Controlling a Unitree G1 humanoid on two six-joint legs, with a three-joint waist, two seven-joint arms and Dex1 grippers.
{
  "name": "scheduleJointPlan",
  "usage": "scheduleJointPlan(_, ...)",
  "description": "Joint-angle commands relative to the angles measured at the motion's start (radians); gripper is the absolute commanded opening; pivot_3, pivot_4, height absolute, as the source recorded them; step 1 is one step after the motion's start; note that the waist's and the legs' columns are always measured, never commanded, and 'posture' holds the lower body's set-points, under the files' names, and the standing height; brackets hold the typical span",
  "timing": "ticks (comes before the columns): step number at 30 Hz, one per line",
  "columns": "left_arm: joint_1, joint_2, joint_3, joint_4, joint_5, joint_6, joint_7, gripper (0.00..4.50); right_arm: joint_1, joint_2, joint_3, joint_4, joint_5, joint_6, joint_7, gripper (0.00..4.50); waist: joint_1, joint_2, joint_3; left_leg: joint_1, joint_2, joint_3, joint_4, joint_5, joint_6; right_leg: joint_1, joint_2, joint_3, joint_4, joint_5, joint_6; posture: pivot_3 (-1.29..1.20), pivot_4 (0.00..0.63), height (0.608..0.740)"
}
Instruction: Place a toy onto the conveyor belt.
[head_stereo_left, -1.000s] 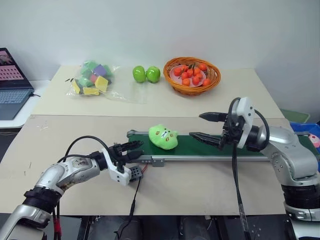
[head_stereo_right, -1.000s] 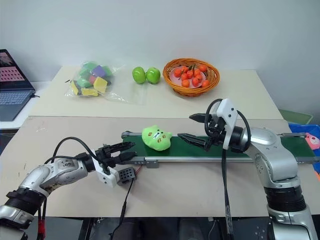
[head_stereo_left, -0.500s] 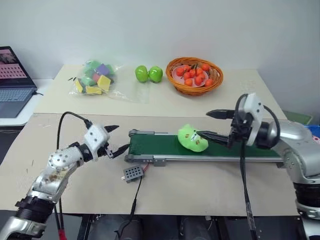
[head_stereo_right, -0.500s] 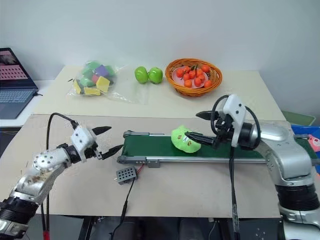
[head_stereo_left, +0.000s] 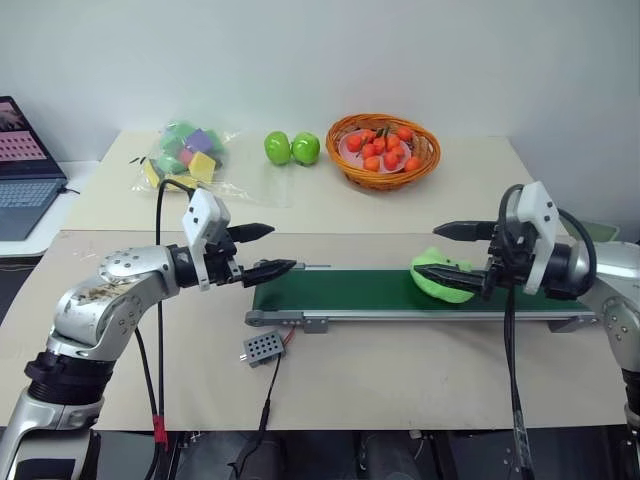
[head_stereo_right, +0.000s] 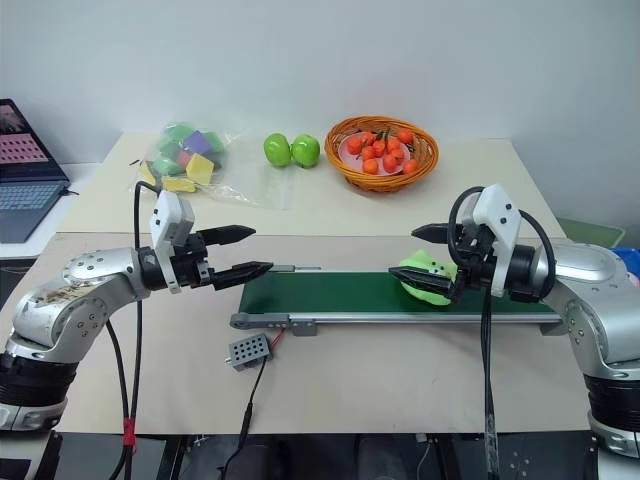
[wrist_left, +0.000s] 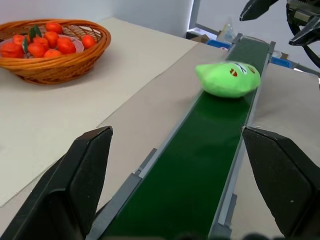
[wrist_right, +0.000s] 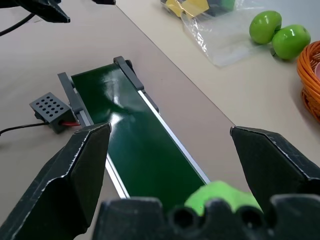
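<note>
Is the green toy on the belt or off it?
On it. The toy lies flat on the dark green belt, between the right gripper's open fingers, untouched.

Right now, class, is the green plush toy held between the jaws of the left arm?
No, the plush toy lies on the dark green belt near its middle, while the left gripper hangs open off the belt's left end.

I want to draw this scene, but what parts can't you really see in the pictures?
- Toy: in the left eye view the right pincer covers part of it, and the face cannot be seen.
- Belt: its right end is hidden behind the right arm.
- Laptop: cut off by the picture's left edge; the screen is too small to read.
- Blocks in the bag: the crinkled plastic blurs their shapes.
</note>
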Motion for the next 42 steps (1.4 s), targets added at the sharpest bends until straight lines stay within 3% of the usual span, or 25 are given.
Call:
scheduleJointPlan(1, 0.004, 0.032, 0.01, -0.059, -0.002, 0.044, -0.063, 4.4, 0.006, 0.004, -0.033, -0.029, 0.016, -0.005, -0.014, 4.5, 0.001, 0.0, 0.0, 0.0, 0.0, 0.0, 0.0, 0.0, 0.0, 0.0, 0.0, 0.0, 0.0, 0.0, 0.0, 0.0, 0.15, 0.738)
scheduleJointPlan(42, -0.144, -0.068, 0.062, 0.002, 0.035, 0.088, -0.063, 4.4, 0.035, 0.052, -0.043, -0.031, 0.007, -0.054, -0.058, 4.5, 0.001, 0.0, 0.0, 0.0, 0.0, 0.0, 0.0, 0.0, 0.0, 0.0, 0.0, 0.0, 0.0, 0.0, 0.0, 0.0, 0.15, 0.738)
